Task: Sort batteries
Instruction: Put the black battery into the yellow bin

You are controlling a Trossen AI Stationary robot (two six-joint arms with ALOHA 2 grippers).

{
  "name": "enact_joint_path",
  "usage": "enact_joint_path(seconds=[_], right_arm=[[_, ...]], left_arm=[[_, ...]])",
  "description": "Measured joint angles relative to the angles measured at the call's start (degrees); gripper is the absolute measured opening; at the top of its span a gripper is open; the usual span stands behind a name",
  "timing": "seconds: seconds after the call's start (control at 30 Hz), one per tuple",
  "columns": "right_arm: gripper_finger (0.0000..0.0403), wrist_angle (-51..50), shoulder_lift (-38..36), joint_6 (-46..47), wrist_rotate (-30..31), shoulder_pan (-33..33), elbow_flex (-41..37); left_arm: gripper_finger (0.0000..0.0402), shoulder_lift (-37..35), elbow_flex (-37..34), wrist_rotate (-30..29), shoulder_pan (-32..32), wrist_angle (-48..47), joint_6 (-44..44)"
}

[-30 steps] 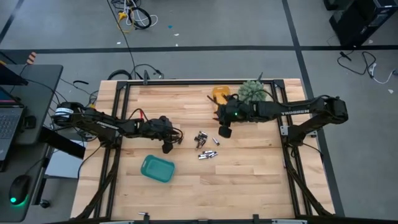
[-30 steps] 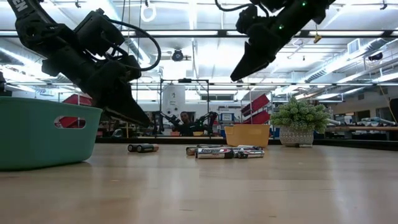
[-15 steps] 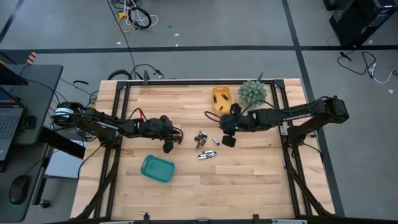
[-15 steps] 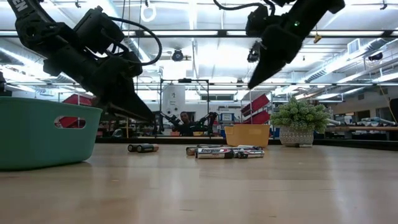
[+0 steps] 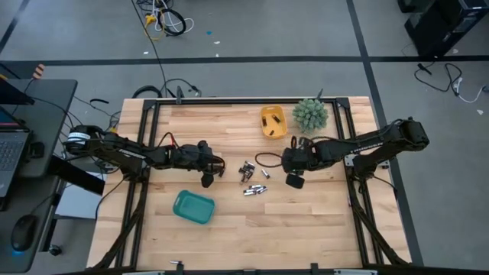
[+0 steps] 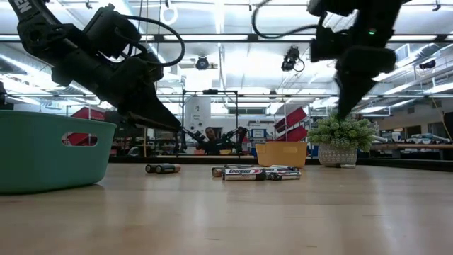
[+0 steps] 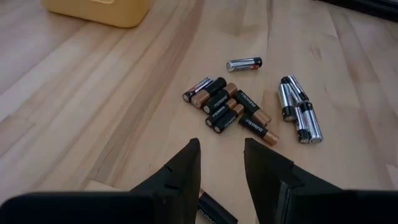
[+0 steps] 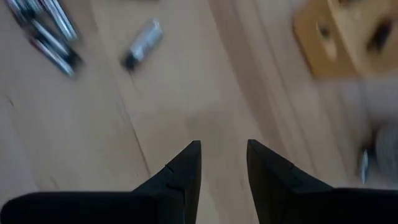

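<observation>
Several small batteries lie on the wooden table in loose groups: dark ones (image 7: 229, 109), silvery ones (image 7: 298, 116) and a single one (image 7: 244, 64). From above the groups sit mid-table (image 5: 246, 169) (image 5: 256, 190). My left gripper (image 5: 206, 181) (image 7: 221, 167) hovers left of them, open and slanting down, with nothing between its fingers. One dark battery (image 7: 214, 208) lies on the table beneath it. My right gripper (image 5: 294, 181) (image 8: 222, 163) hangs open to the right of the batteries, pointing steeply down over bare wood.
A teal tray (image 5: 192, 207) stands near the front left. A yellow tray (image 5: 273, 122) and a small potted plant (image 5: 309, 114) stand at the far edge. Black frame rails (image 5: 145, 168) run along both sides of the table.
My right gripper has swung toward the table's right and near edges, away from the yellow tray, sunk a little and tipped from slanting to pointing steeply down. My left gripper has held nearly still. The batteries have not moved.
</observation>
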Motion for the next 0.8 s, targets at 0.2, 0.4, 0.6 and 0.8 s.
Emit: enact_joint_path(seconds=[0.2, 0.4, 0.6, 0.8], right_arm=[[0.0114, -17.4, 0.0, 17.0, -7.7, 2.5, 0.0], [0.0114, -21.7, 0.0, 23.2, -9.2, 6.1, 0.0], [0.0114, -3.5, 0.0, 11.2, -2.7, 6.8, 0.0], [0.0114, 23.6, 0.1, -9.3, 1.3, 5.0, 0.0]], left_arm=[[0.0119, 0.0, 0.0, 0.0, 0.0, 0.0, 0.2], [0.0119, 0.0, 0.0, -0.1, 0.0, 2.3, 1.8], [0.0119, 0.0, 0.0, -0.1, 0.0, 2.5, 2.7], [0.0119, 0.0, 0.0, -0.1, 0.0, 2.5, 2.7]])
